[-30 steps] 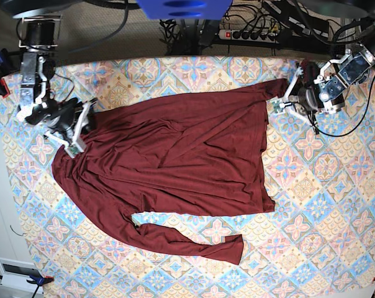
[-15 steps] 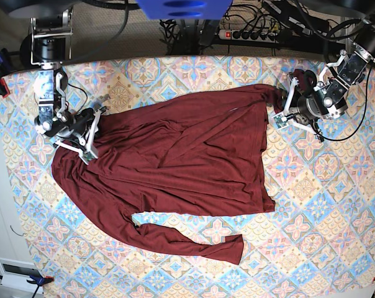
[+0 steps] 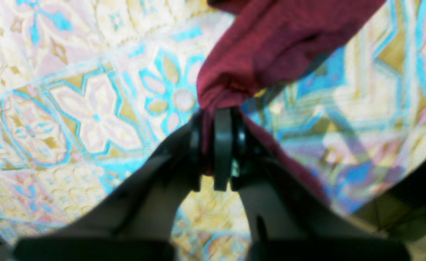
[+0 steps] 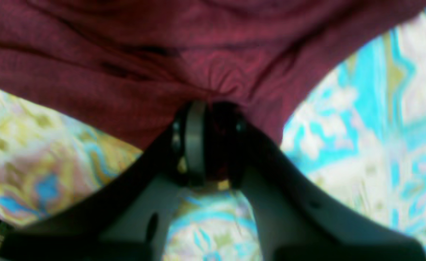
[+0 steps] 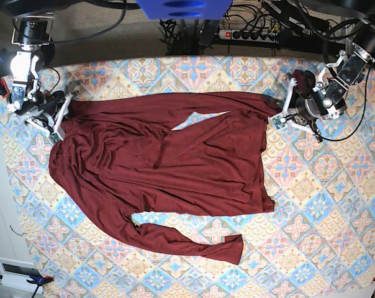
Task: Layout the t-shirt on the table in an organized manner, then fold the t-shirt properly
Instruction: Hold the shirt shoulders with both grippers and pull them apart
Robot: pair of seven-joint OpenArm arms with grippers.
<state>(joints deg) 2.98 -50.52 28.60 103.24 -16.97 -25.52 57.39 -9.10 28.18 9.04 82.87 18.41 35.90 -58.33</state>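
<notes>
T-shirt is a thin, soft maroon knit with no print, and I see it spread across the middle of the table, whose cloth is a pattern of pastel blue, pink and cream diamond tiles. The body lies mostly flat with long shallow creases. One long sleeve curls along the near edge and ends in a blunt cuff. A small gap of tablecloth shows through a fold near the top edge.

My left pincer is closed tight on a bunched corner of the fabric; the knit gathers into a knot right at the black fingers and drapes away above them. My right pincer is clamped on a thicker wad of cloth, jaws a little apart around it, with puckers radiating from the grip.

Compared with a second ago, the top edge has been pulled out straighter between the two arms. The right arm has moved out toward the table's far corner, taking its shoulder of the shirt with it, and that side now lies wider and smoother. The left arm has barely shifted
</notes>
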